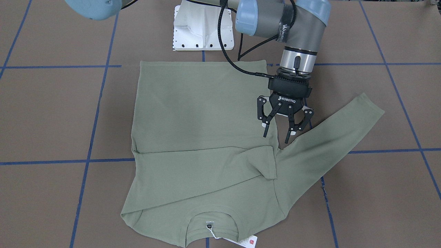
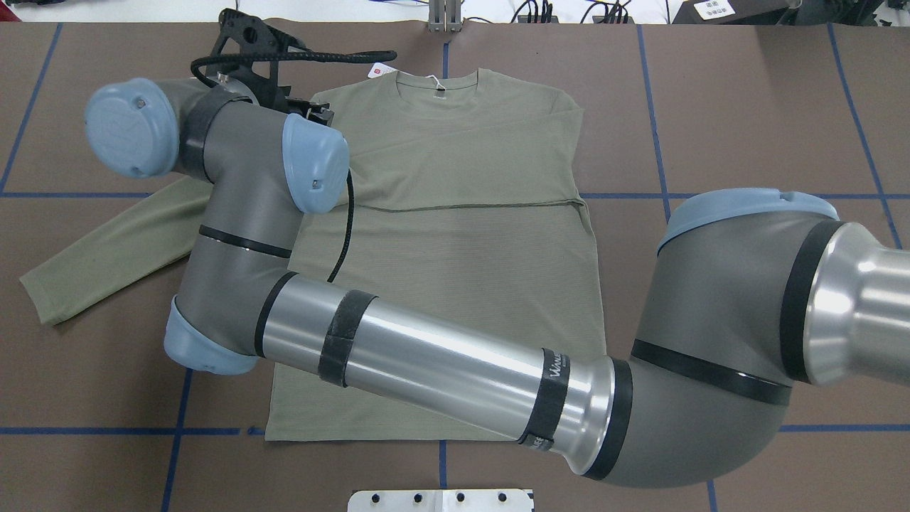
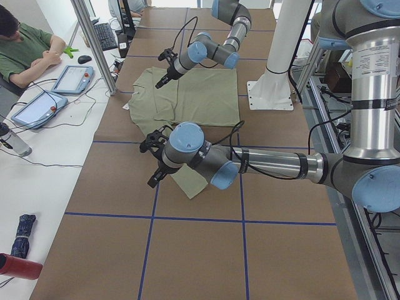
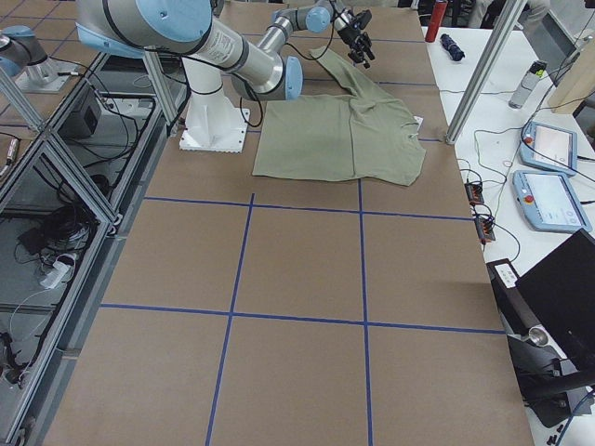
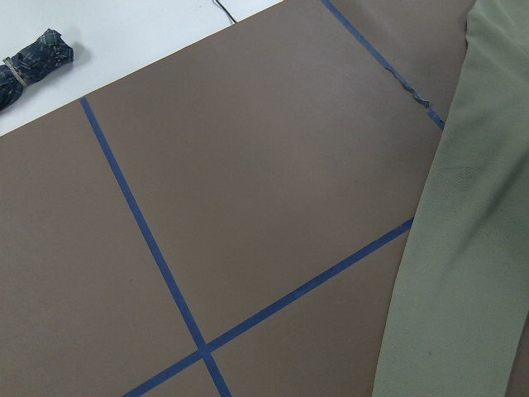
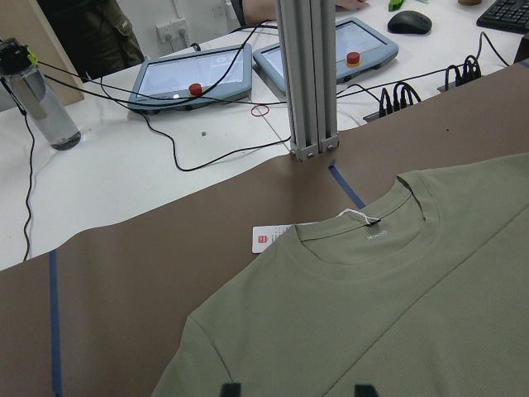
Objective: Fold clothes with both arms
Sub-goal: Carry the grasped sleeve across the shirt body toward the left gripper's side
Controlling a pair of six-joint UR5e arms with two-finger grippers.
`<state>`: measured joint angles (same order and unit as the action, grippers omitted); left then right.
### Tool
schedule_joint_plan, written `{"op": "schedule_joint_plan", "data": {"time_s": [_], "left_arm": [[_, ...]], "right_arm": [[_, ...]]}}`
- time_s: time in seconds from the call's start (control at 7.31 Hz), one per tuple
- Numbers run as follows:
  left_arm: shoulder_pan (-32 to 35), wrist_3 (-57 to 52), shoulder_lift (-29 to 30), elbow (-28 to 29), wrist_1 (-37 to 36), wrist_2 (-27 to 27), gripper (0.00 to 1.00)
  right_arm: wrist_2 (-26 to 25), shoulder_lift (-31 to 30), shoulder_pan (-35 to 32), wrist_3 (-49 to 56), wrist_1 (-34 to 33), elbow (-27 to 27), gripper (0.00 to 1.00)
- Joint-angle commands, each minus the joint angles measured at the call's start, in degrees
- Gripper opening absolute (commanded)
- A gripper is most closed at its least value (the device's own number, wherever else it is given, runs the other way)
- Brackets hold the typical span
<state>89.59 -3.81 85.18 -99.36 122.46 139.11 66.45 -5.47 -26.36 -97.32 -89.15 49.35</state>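
Olive MINISO shirt (image 1: 193, 113) flat mid-table, collar at operators' edge. ROBOTIQ left gripper (image 1: 276, 137) hovers spread wide by the spread-out sleeve; right gripper (image 6: 295, 389) aloft, fingertips apart, as I read it.

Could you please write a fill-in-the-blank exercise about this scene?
Only ____ sleeve of the sage-green long-sleeved knit shirt lies folded across its body.
The left arm's black two-finger hand hovers with its fingers ____.
The white hang tag with a red mark hangs at the shirt's ____.
The tape lines on the brown table are ____.
Missing words: one; open; collar; blue.
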Motion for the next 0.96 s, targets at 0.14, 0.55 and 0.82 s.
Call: {"op": "schedule_joint_plan", "data": {"time_s": [0.14,0.55,0.82], "left_arm": [[-0.1,1.0,1.5,-0.5,7.4,-0.9,1.00],[-8.9,13.6,3.1,-1.0,12.9,-1.5,1.00],[-17.6,18.3,-1.2,-0.9,15.6,-15.8,1.00]], "right_arm": [[22.8,-2.8,-10.2,10.0,-2.4,5.5,1.00],[39.9,-22.1,-24.1,36.1,-13.1,31.6,1.00],[53.0,-38.3,-36.2,57.3,-14.3,44.8,1.00]]}}
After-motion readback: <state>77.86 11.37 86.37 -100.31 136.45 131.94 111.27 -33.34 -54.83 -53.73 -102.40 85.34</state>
